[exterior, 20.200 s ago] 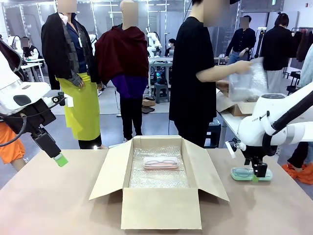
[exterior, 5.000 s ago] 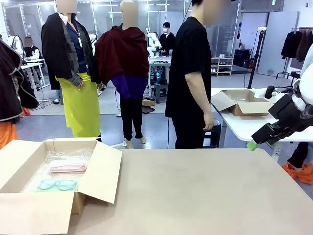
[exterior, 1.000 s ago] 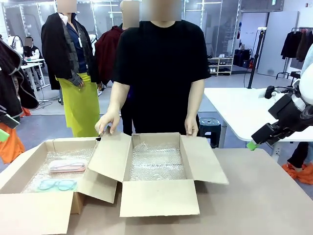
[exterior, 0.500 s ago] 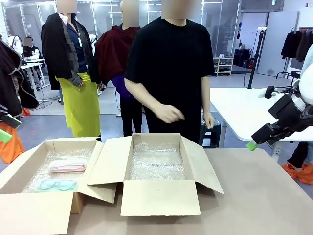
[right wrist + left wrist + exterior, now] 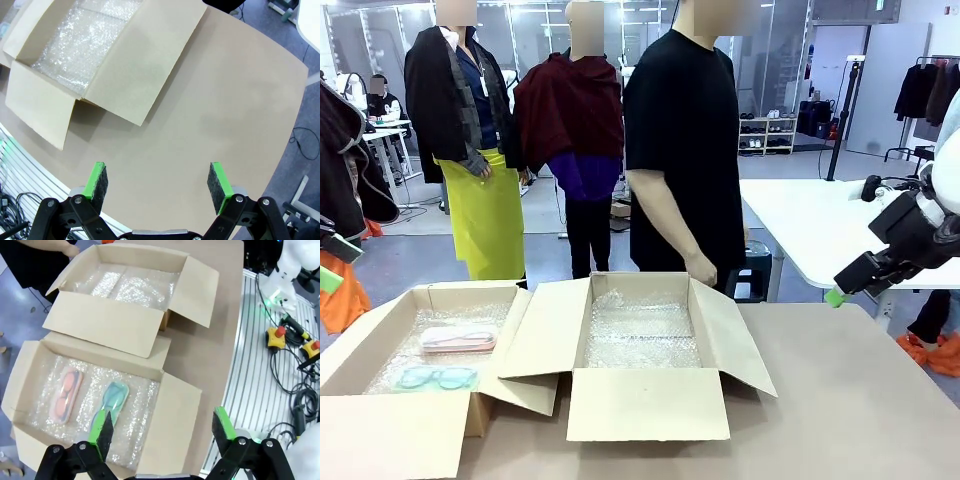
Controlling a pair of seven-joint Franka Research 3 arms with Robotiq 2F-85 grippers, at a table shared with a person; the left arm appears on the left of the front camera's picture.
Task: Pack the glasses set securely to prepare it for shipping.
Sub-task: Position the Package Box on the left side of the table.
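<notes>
The pink glasses case [image 5: 458, 339] and the teal glasses case [image 5: 437, 377] lie side by side on bubble wrap in the left box [image 5: 380, 435], beside a second open box [image 5: 650, 403] on the tabletop [image 5: 850, 410]. The left claw [image 5: 160, 427] hangs spread wide above the left box, gripping nothing. The right claw [image 5: 157, 182] is released over bare tabletop.

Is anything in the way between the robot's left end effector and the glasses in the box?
Nothing visible. The left end effector hangs open above the open box, with the pink case and the teal case lying uncovered on bubble wrap.
</notes>
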